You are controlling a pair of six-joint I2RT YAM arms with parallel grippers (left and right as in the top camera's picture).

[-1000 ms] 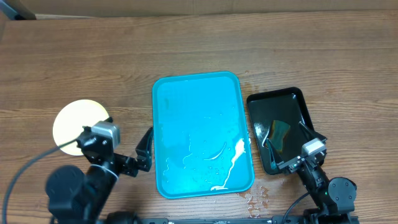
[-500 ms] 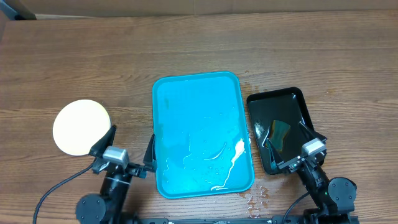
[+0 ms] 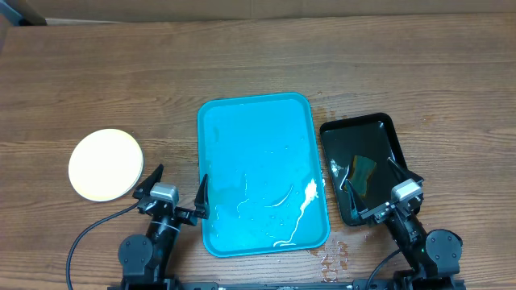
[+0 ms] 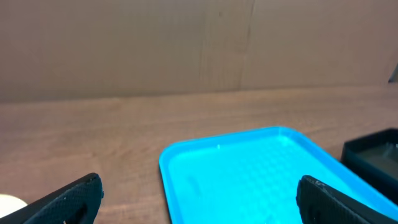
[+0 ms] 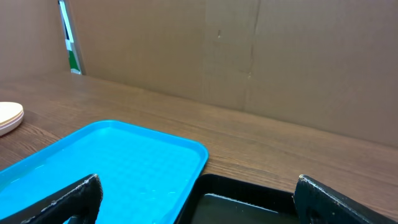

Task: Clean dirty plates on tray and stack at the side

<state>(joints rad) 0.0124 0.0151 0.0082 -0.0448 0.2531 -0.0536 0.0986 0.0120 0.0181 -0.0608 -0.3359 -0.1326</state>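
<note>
The turquoise tray (image 3: 258, 129) lies in the middle of the table with no plates on it, only streaks of water and white foam near its front right. It shows in the left wrist view (image 4: 249, 162) and the right wrist view (image 5: 118, 155). The plates (image 3: 105, 163) sit stacked at the left on the table, the pale yellow-green one on top; their edge shows in the right wrist view (image 5: 9, 117). My left gripper (image 3: 174, 193) is open and empty near the tray's front left corner. My right gripper (image 3: 377, 192) is open and empty over the black tray's front.
A smaller glossy black tray (image 3: 379, 133) lies right of the turquoise one, holding water and a dark green sponge (image 3: 363, 169). Water drops (image 3: 332, 259) lie on the table by the tray's front right corner. A cardboard wall stands at the back.
My left arm has pulled back from the plate stack toward the front edge and swung right, ending lower but still well above the table by the tray's front left corner. The right arm has not moved.
</note>
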